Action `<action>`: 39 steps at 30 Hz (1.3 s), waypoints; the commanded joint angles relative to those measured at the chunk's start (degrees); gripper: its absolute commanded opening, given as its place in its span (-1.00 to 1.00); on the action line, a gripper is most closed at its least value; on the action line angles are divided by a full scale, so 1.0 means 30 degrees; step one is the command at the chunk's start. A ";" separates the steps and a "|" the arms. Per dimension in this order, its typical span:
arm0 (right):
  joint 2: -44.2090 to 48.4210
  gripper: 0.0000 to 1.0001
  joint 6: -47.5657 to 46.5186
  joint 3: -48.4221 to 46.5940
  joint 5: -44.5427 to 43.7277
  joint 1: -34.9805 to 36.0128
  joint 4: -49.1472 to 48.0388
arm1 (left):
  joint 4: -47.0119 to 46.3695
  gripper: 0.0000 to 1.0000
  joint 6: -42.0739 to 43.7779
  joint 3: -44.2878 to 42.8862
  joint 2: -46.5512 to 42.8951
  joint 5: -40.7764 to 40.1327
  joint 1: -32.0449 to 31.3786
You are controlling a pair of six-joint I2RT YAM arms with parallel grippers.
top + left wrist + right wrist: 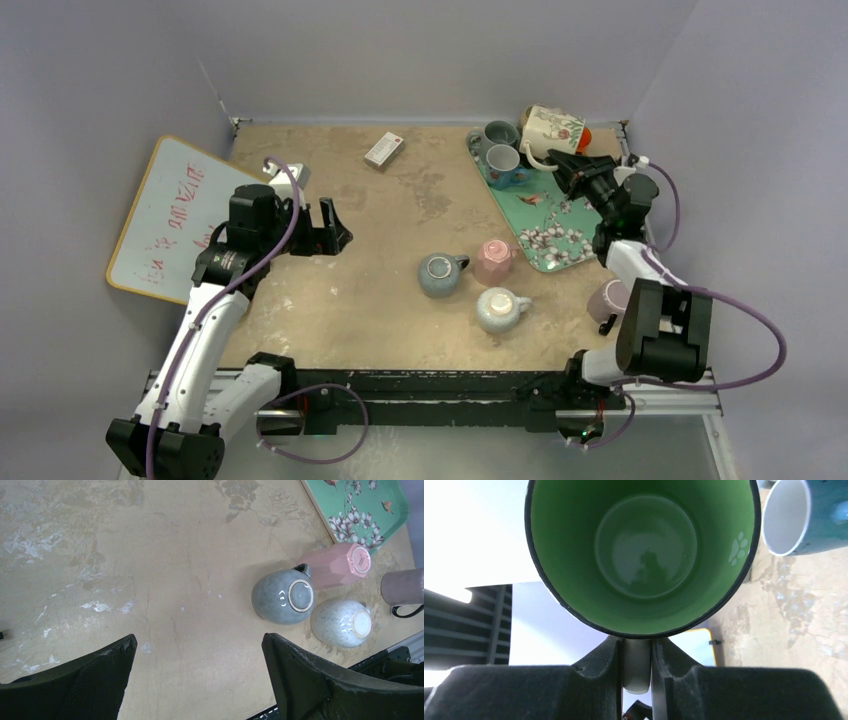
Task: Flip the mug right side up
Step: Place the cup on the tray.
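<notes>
R gripper point(636, 665) is clamped hard on the handle point(636, 682) of the mug point(644, 545), one finger each side w/ no gap showing. The mug is held up off the surface at the far right corner, approx over the far end of the tray point(520, 205). Its green inside and black rim face straight into the wrist cam, so the mouth points back at the wrist, not up. In the top cam it's prob. the cream floral-sided one just beside the gripper, but the arm hides the grip there, so I can't be sure.

L gripper point(335, 232) hangs over the bare table point(380, 290), jaws spread wide w/ nothing in them, well apart from the tray.

Step in hand, as I read it: swing the mug mouth-up, then set it down. To do it well:
- A handle-only pinch lets the body pivot between the pads, so roll the wrist slowly and keep the squeeze firm.
- Get the base level before lowering, not on the way down.
- The teal mug point(804, 515) sits near, so pick a bare patch clear of it.
- Release only once the base sits flat, then back out along the handle line so the fingers don't drag it over.
</notes>
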State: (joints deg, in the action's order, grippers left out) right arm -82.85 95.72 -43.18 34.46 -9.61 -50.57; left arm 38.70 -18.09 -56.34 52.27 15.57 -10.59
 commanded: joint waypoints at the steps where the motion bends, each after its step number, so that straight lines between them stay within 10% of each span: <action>1: 0.2529 -1.00 -0.1878 0.0153 0.0438 -0.1051 -0.0643 | -0.0364 0.91 0.0492 0.0226 -0.0220 -0.0181 -0.0077; 10: 0.3416 -1.00 -0.3489 0.1872 0.0983 -0.3599 0.1395 | -0.0360 0.91 0.0519 0.0234 -0.0226 -0.0152 -0.0159; 21: 0.4788 -1.00 -1.5165 -0.0801 -0.5178 -0.3800 1.3329 | -0.0360 0.91 0.0521 0.0246 -0.0314 -0.0182 -0.0279; 39: 0.1940 -1.00 -2.4316 -0.4511 -1.2893 -0.0233 1.5182 | -0.0448 0.91 0.0464 0.0292 -0.0647 0.0112 -0.0308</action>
State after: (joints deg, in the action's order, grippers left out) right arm -77.62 32.69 -49.63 2.50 -12.78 1.23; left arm 38.70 -17.76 -55.57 51.51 15.59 -11.07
